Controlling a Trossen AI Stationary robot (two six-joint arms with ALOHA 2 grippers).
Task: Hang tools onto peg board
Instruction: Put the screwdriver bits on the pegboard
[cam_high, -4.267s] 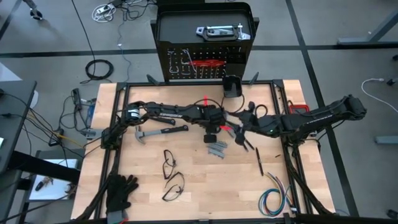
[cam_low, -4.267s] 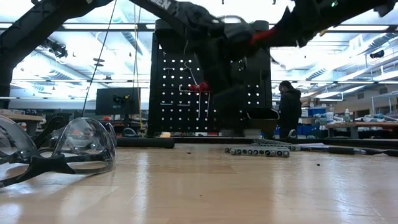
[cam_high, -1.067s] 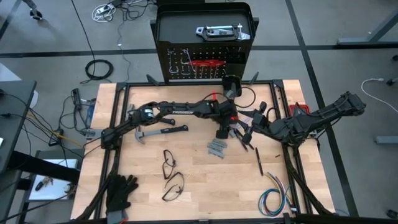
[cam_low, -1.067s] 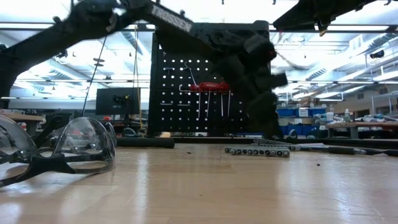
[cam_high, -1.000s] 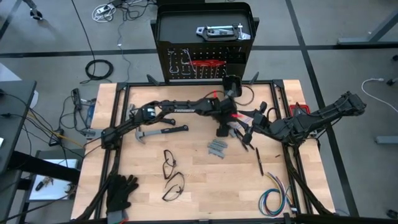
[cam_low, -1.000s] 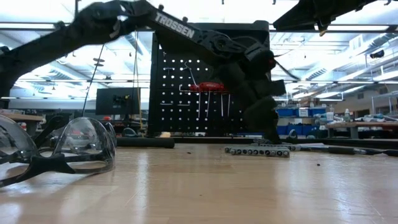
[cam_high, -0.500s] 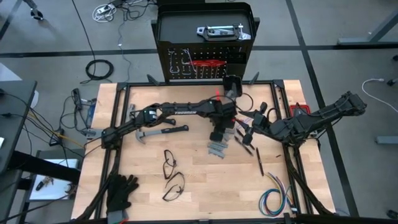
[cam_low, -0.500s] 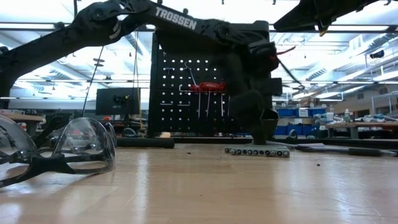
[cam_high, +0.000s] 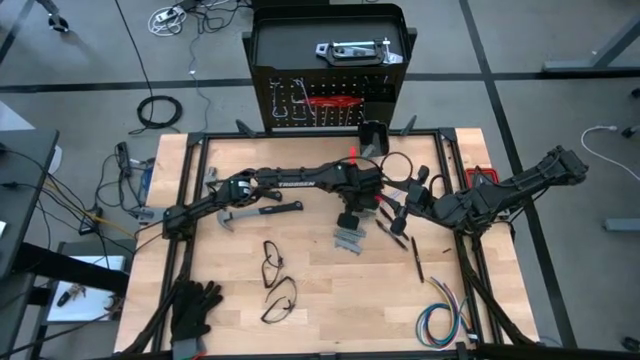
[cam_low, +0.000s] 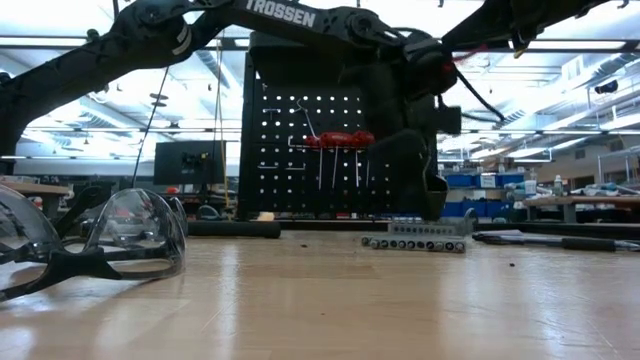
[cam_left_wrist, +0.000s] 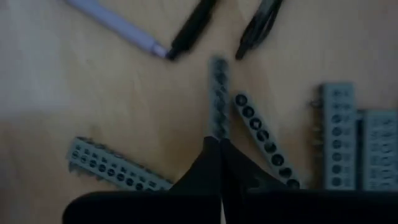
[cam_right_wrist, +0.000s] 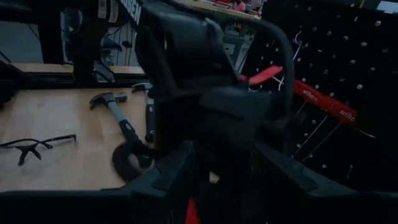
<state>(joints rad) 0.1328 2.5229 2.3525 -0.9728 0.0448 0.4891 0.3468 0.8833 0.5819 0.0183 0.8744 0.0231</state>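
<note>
The left gripper (cam_high: 349, 222) points down at the middle of the table (cam_high: 320, 300), its fingers (cam_left_wrist: 214, 163) shut on nothing just above the end of a thin grey perforated strip (cam_left_wrist: 218, 99), one of a cluster of grey metal pieces (cam_high: 349, 238) lying flat on the wood. Other strips crowd it closely: a slanted one (cam_left_wrist: 261, 137) just beside, two wider ones (cam_left_wrist: 337, 143) near, and another (cam_left_wrist: 112, 165) on the far side of the fingers. Dark pens (cam_left_wrist: 194, 28) lie beyond the strip's tip. The right gripper (cam_high: 392, 212) waits just beside the left wrist, fingers (cam_right_wrist: 168, 171) parted partway; whether they hold anything I cannot tell, since the left arm fills its view. The peg board (cam_high: 325, 100) stands upright past the table's far edge, with red-handled tools (cam_low: 335, 140) already on its hooks. A hammer (cam_high: 258, 212) lies left of centre, safety glasses (cam_high: 272, 265) nearer the front, black gloves (cam_high: 195, 308) at the front left corner and a coloured wire bundle (cam_high: 440, 322) at the front right
</note>
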